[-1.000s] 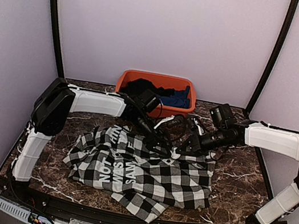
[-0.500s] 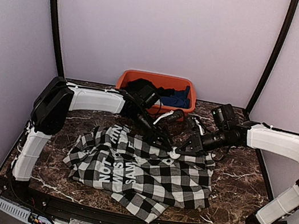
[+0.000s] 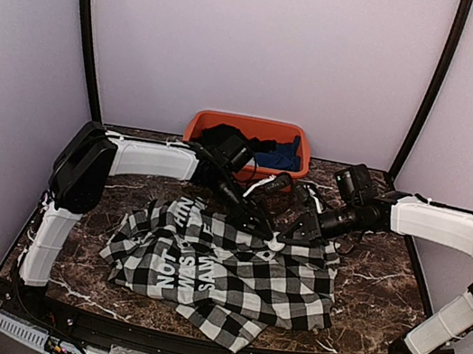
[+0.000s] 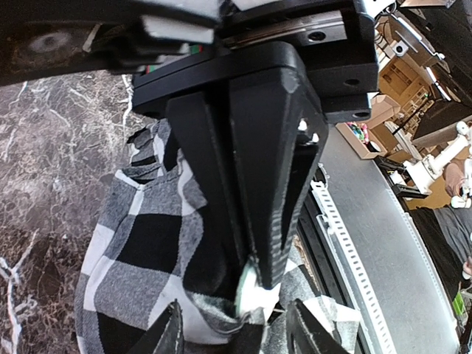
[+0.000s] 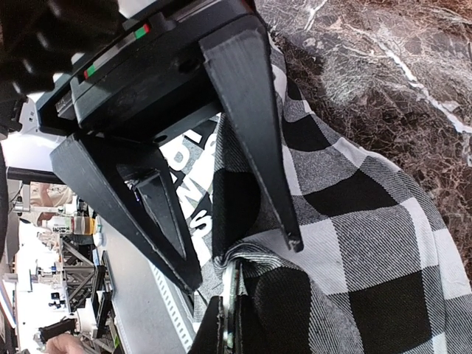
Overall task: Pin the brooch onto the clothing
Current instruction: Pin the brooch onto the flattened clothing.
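Note:
The clothing point(image 3: 228, 276), a black-and-white check shirt with white block letters, lies crumpled on the marble table. Both grippers meet at its far edge. My right gripper point(image 5: 225, 333) is shut on the brooch point(image 5: 233, 295), a thin silvery disc seen edge-on, pressed against a raised fold of shirt. From the left wrist the brooch point(image 4: 254, 293) shows pale at the right gripper's point(image 4: 264, 274) closed tip. My left gripper point(image 4: 236, 335) stands open, its fingers either side of that fold and the brooch, not touching them. From above, the left gripper point(image 3: 262, 227) and right gripper point(image 3: 286, 237) nearly touch.
An orange bin point(image 3: 200, 123) at the back of the table holds a plain black garment point(image 3: 225, 137) and a blue garment point(image 3: 284, 158). Dark marble table point(image 3: 373, 284) shows around the shirt. Black frame posts stand at both back corners.
The left gripper's jaws still stand open around the fold. Both arms have hardly shifted; the right gripper stays shut.

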